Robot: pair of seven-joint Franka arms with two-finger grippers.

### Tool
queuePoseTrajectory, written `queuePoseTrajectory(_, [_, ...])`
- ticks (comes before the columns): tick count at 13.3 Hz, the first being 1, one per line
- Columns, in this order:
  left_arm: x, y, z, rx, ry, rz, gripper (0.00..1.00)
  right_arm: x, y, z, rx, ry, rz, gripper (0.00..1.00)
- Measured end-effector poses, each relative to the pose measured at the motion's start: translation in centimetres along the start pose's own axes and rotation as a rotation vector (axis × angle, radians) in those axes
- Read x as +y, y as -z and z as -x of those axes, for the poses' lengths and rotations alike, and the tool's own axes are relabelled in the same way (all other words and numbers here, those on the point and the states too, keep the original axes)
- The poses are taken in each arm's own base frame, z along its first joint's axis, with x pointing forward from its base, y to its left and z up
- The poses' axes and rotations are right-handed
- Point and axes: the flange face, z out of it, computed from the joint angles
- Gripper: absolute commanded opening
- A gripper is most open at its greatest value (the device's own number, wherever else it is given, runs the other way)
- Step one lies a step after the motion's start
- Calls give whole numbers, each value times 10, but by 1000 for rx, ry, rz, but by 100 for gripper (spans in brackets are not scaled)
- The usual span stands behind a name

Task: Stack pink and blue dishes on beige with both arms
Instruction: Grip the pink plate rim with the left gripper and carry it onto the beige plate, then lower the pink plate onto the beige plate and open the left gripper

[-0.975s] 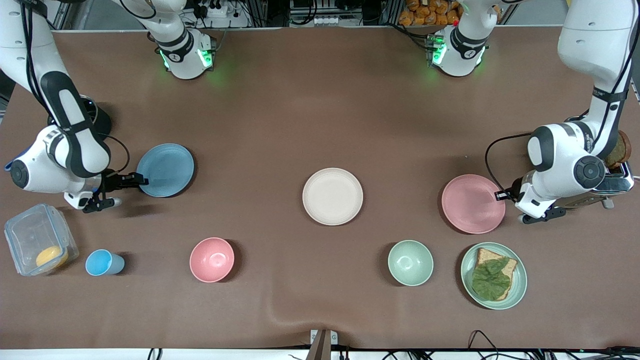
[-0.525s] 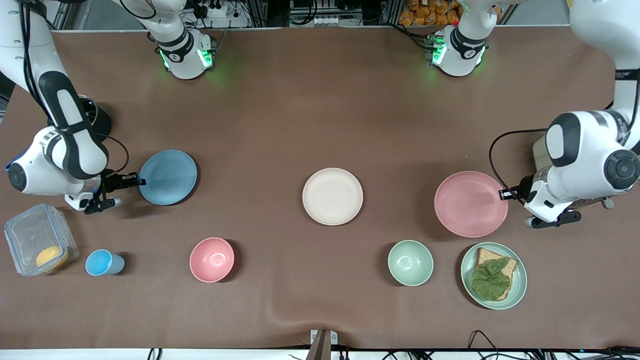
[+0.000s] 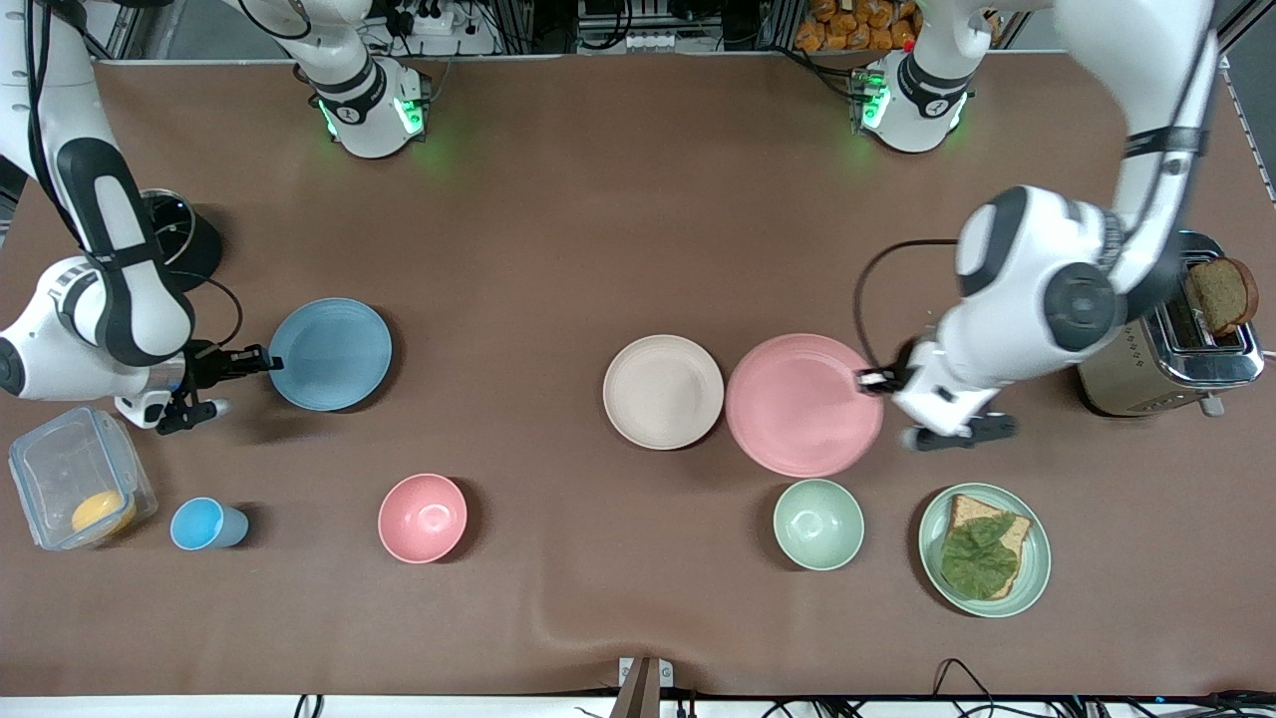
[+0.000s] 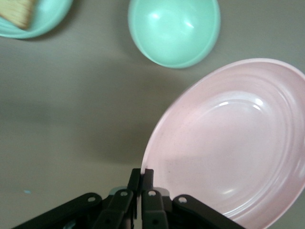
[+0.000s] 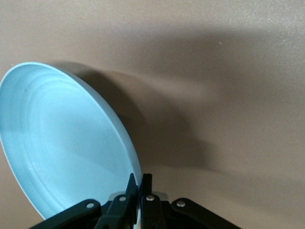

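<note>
— Two plates are up; what moved?
— Left gripper [image 3: 865,379], clamped on the pink plate's [image 3: 803,404] rim, has carried it to just beside the beige plate [image 3: 663,391]. Right gripper [image 3: 267,357] pinches the blue plate [image 3: 331,353], barely shifted.
— Surroundings?
— Brown table [image 3: 598,219]; near the beige plate, a green bowl [image 3: 818,524], toast plate [image 3: 1037,578], pink bowl [image 3: 423,518].
</note>
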Motion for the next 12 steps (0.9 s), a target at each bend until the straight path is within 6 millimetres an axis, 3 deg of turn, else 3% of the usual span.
queuePoseTrajectory(3, [50, -22, 14, -13, -3, 134, 0, -1, 10, -3, -4, 5, -6, 0])
queuePoseTrajectory(6, [91, -73, 35, -24, -22, 136, 0, -2, 19, -5, 0, 9, -6, 0])
queuePoseTrajectory(8, [101, -105, 47, -49, -39, 119, 0, -2, 21, -6, 2, 10, -5, 0])
queuePoseTrajectory(12, [96, -158, 64, -43, -35, 106, 0, -3, 23, -7, 5, 12, -3, 0])
